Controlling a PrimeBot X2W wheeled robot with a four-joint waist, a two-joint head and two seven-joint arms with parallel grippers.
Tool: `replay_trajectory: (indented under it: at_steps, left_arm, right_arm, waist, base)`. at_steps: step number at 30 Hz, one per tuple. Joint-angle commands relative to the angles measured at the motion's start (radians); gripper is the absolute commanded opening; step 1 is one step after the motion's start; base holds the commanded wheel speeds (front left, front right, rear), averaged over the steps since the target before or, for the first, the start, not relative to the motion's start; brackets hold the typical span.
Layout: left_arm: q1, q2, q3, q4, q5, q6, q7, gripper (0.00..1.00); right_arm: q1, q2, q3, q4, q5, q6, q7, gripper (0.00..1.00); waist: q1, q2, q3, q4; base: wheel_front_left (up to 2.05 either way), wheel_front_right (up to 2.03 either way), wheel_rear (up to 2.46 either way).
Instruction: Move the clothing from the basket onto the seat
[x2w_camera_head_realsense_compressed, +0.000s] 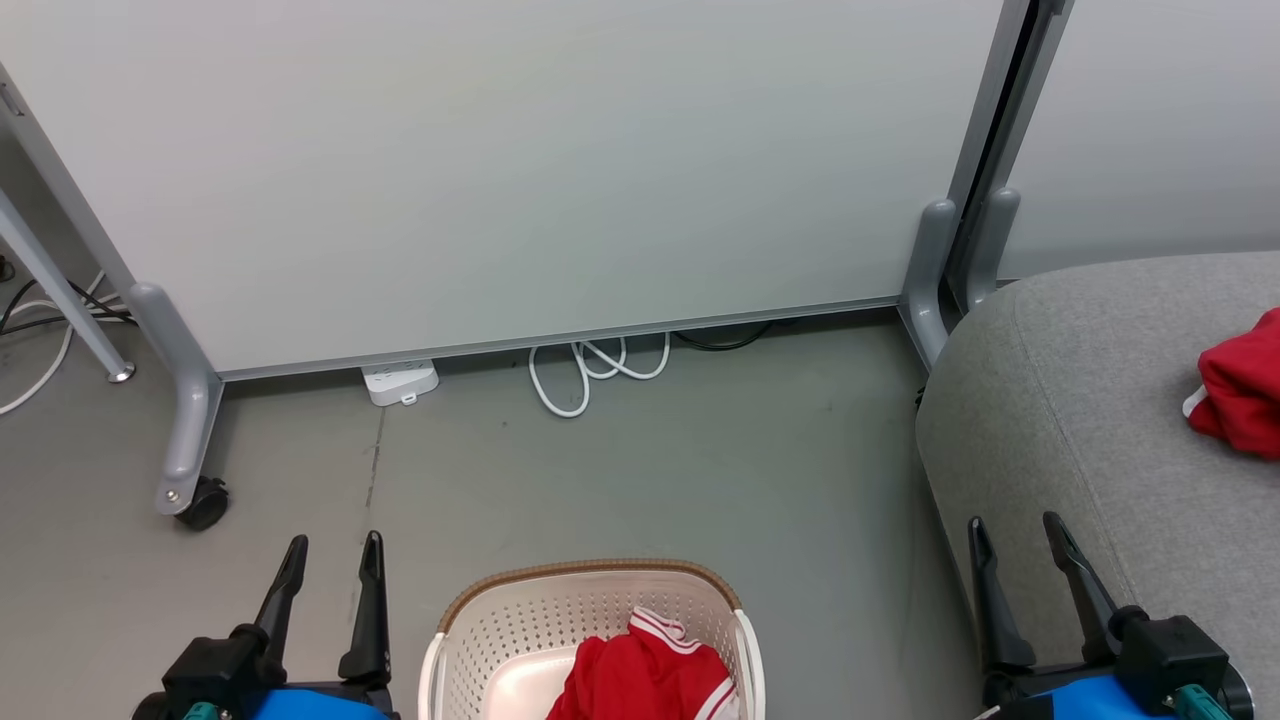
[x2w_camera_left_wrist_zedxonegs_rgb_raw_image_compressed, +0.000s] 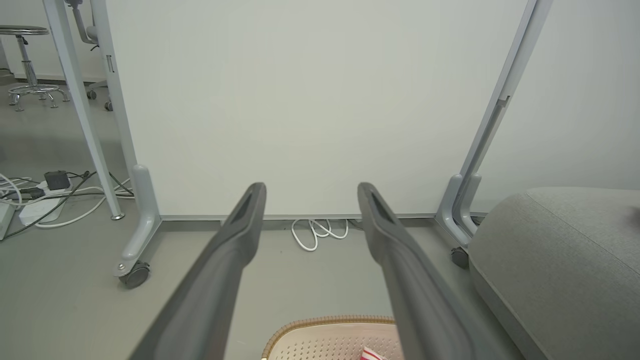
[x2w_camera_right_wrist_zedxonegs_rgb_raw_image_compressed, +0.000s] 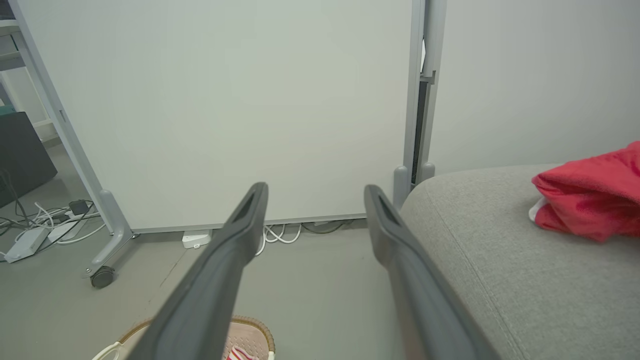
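Observation:
A cream perforated basket (x2w_camera_head_realsense_compressed: 470, 630) with a brown rim band stands on the floor at the bottom centre, and red clothing (x2w_camera_head_realsense_compressed: 645, 675) with white striped trim lies in it. Another piece of red clothing (x2w_camera_head_realsense_compressed: 1240, 385) rests on the grey seat (x2w_camera_head_realsense_compressed: 1080, 400) at the right. My left gripper (x2w_camera_head_realsense_compressed: 335, 545) is open to the left of the basket with nothing between its fingers. Over the seat's left edge my right gripper (x2w_camera_head_realsense_compressed: 1010, 525) is open and empty. The basket rim (x2w_camera_left_wrist_zedxonegs_rgb_raw_image_compressed: 325, 322) shows low in the left wrist view, and the seat (x2w_camera_right_wrist_zedxonegs_rgb_raw_image_compressed: 500, 250) carries red clothing (x2w_camera_right_wrist_zedxonegs_rgb_raw_image_compressed: 590, 197) in the right wrist view.
A white partition panel (x2w_camera_head_realsense_compressed: 520, 160) on grey wheeled feet (x2w_camera_head_realsense_compressed: 190, 440) closes off the space ahead. A white power strip (x2w_camera_head_realsense_compressed: 400, 382) and a coiled white cable (x2w_camera_head_realsense_compressed: 590, 370) lie at its foot. More cables (x2w_camera_left_wrist_zedxonegs_rgb_raw_image_compressed: 40, 195) and a stool (x2w_camera_left_wrist_zedxonegs_rgb_raw_image_compressed: 27, 60) are at the far left.

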Motion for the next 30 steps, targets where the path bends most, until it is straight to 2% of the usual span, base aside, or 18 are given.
replay_trajectory:
  at_steps: [1, 7, 16, 30]
  left_arm:
    - [0.005, 0.002, 0.004, 0.009, 0.005, -0.007, -0.003, 1.0]
    - [-0.078, -0.002, -0.033, 0.072, 0.016, -0.021, -0.003, 1.0]
    - [-0.279, 0.016, -0.123, 0.226, 0.022, -0.03, -0.003, 1.0]
    - [-0.615, 0.083, -0.456, 0.623, -0.101, -0.03, 0.017, 1.0]
  right_arm:
    - [0.013, 0.005, -0.003, 0.001, 0.003, -0.001, -0.001, 1.0]
    - [-0.005, 0.007, -0.003, -0.001, 0.001, -0.001, -0.001, 1.0]
    - [-0.131, -0.001, 0.022, -0.028, -0.012, -0.001, -0.001, 1.0]
    - [-0.387, 0.004, 0.047, -0.085, -0.035, -0.001, -0.001, 1.0]
  waist:
    - [0.0001, 0.0, 0.001, 0.003]
    - [0.0001, 0.0, 0.021, 0.005]
    - [0.0001, 0.0, 0.161, -0.054]
    - [0.0001, 0.0, 0.478, -0.165]
  base:
    - [0.0, 0.0, 0.0]
    - [0.0, 0.0, 0.0]
    - [0.0, 0.0, 0.0]
    - [0.0, 0.0, 0.0]
